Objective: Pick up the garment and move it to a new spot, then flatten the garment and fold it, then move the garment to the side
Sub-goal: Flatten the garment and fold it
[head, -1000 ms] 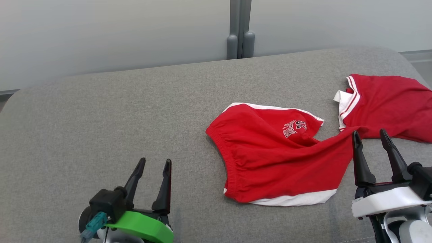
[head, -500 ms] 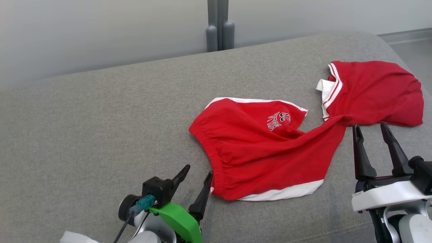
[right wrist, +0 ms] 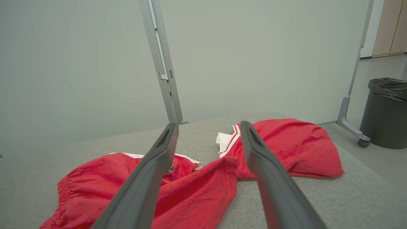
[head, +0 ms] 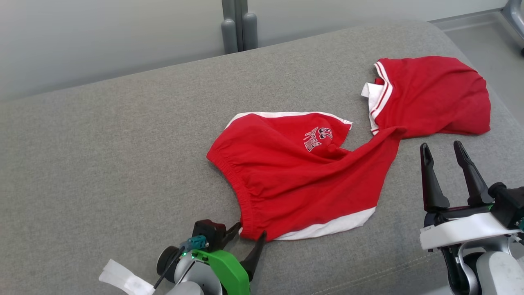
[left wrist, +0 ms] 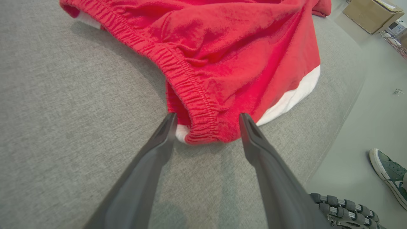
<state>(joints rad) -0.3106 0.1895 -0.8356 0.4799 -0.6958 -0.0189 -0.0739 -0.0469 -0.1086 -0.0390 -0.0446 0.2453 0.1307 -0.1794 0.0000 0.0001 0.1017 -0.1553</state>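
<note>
The garment (head: pixel 294 176) is a pair of red shorts with white hems, a gathered waistband and a small printed logo, lying crumpled on the grey cushion (head: pixel 123 143). My left gripper (head: pixel 250 231) stands open at the near corner of the waistband. In the left wrist view the waistband corner (left wrist: pixel 203 127) lies between the open fingers of that gripper (left wrist: pixel 207 116). My right gripper (head: pixel 441 144) is open and holds nothing, just right of the shorts' far leg. The right wrist view shows the same gripper (right wrist: pixel 209 124) raised above the cloth (right wrist: pixel 197 190).
A second red piece with a white striped collar (head: pixel 430 96) lies at the far right, touching the shorts' leg. A grey post (head: pixel 239 24) stands behind the cushion. Off its right edge are a black bin (right wrist: pixel 386 113), a cardboard box (left wrist: pixel 369 12) and a person's shoe (left wrist: pixel 388 173).
The head view has swung to the right. My left gripper has travelled right and down to the waistband corner. Both grippers stay open.
</note>
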